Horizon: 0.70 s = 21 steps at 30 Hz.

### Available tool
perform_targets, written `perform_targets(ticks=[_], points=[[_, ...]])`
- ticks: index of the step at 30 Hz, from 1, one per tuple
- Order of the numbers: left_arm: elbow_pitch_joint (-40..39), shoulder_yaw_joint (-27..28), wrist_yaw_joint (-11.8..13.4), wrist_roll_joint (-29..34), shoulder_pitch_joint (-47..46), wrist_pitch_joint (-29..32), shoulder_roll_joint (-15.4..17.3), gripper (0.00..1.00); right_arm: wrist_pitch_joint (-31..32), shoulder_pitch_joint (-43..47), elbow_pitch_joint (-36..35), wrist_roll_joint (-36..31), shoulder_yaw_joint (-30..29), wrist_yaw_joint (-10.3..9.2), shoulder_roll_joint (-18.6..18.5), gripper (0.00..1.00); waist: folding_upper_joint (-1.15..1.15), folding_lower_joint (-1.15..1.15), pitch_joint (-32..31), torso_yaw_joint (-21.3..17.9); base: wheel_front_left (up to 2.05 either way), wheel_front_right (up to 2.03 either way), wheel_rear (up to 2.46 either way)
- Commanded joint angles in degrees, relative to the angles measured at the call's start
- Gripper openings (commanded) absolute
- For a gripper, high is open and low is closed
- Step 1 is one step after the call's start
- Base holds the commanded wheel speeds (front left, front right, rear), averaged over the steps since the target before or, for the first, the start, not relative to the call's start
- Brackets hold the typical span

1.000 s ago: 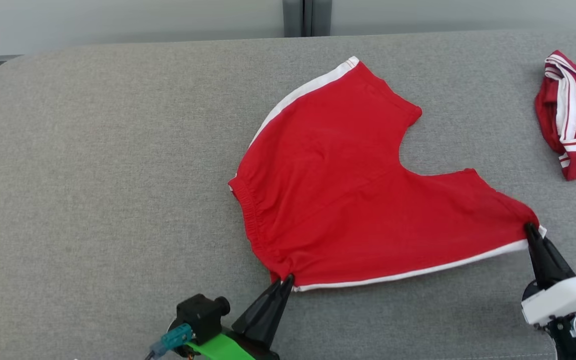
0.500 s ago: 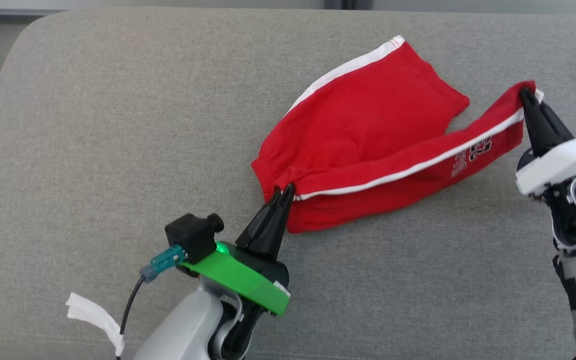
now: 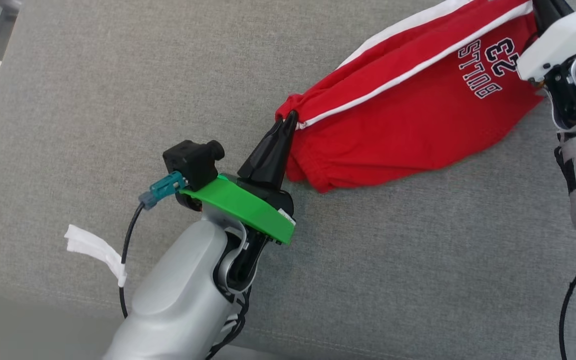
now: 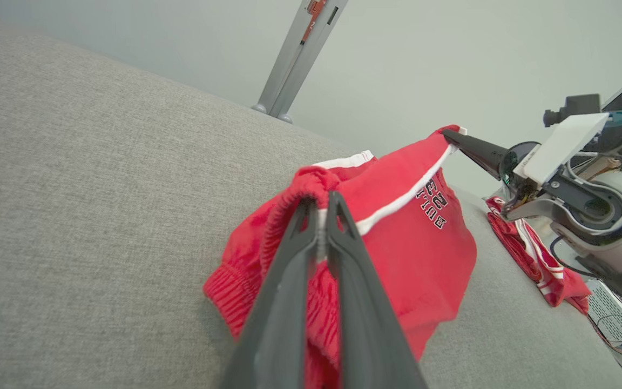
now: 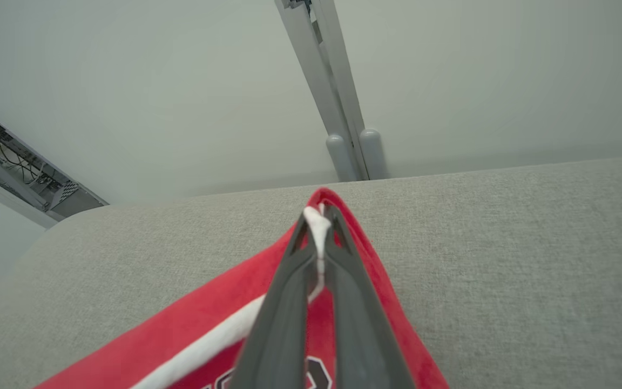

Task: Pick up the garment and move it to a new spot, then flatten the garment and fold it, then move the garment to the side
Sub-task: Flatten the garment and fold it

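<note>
Red soft jersey shorts with white stripes: light, limp, sagging over grey fabric surface, far right. Clamped at waistband corner by left gripper, hem corner by right gripper; best kept taut.

Red shorts with a white side stripe.
Raised at two corners, they sagged doubled over, white lettering showing.

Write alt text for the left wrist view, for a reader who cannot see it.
The left tool, shut, pinches the gathered waistband of red shorts that hang over a grey cushion. The right tool grips their far corner at the white stripe. A second red garment lies on the cushion beyond.
</note>
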Motion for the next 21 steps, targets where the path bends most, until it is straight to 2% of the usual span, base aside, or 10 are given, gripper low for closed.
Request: perform_targets(ticks=[1, 3, 4, 5, 6, 7, 14, 18, 21], points=[[0.0, -0.1, -0.3, -0.4, -1.3, -0.2, -0.1, 0.0, -0.7, -1.5, 1.4, -0.7, 0.2, -0.04, 0.3, 0.0, 0.0, 0.0, 2.5, 2.2, 0.0, 0.0, 0.0], [-0.5, -0.8, -0.3, -1.5, -2.2, -0.2, -0.1, 0.0, -1.7, -3.9, 5.0, -1.5, 0.3, -0.04, 0.4, 0.0, 0.0, 0.0, 3.1, 2.5, 0.0, 0.0, 0.0], [-0.7, -1.3, -0.3, -1.6, -2.6, -0.2, -0.1, 0.25, -2.2, -4.8, 6.6, -2.0, 0.5, -0.04, 0.4, 0.02, 0.0, 0.0, 3.3, 2.7, 0.0, 0.0, 0.0], [-1.0, -1.5, -0.3, -1.5, -2.9, -0.2, -0.1, 0.64, -2.7, -5.6, 7.7, -2.3, 0.8, -0.04, 0.5, 0.41, 0.0, 0.0, 3.3, 2.8, 0.0, 0.0, 0.0], [-1.2, -1.9, -0.3, -1.1, -3.1, -0.2, -0.1, 1.0, -3.5, -6.3, 8.8, -2.5, 1.2, -0.04, 0.6, 0.91, 0.0, 0.0, 3.3, 2.9, 0.0, 0.0, 0.0], [-1.2, -2.1, -0.3, -0.8, -3.0, -0.2, -0.1, 1.0, -4.0, -6.6, 9.6, -2.5, 1.5, -0.04, 0.6, 1.0, 0.0, 0.0, 3.2, 2.9, 0.0, 0.0, 0.0], [-3.4, -1.4, -0.3, 1.2, 0.9, -0.2, -0.1, 1.0, -8.0, -5.1, 13.5, -1.3, 5.8, -0.04, -2.0, 1.0, 0.0, 0.0, 1.0, 2.4, 0.0, 0.0, 0.0], [-5.8, 2.0, -0.3, 4.0, 5.5, -0.2, 0.0, 1.0, -9.2, -2.8, 13.8, -0.5, 9.4, -0.04, -4.7, 1.0, 0.0, 0.0, -0.5, 2.3, 0.0, 0.0, 0.0], [-8.2, 6.5, -0.2, 7.2, 9.5, -0.2, 0.0, 1.0, -9.4, -1.1, 13.9, 0.7, 11.8, -0.04, -6.6, 1.0, 0.0, 0.0, -1.2, 2.5, 0.0, 0.0, 0.0]])
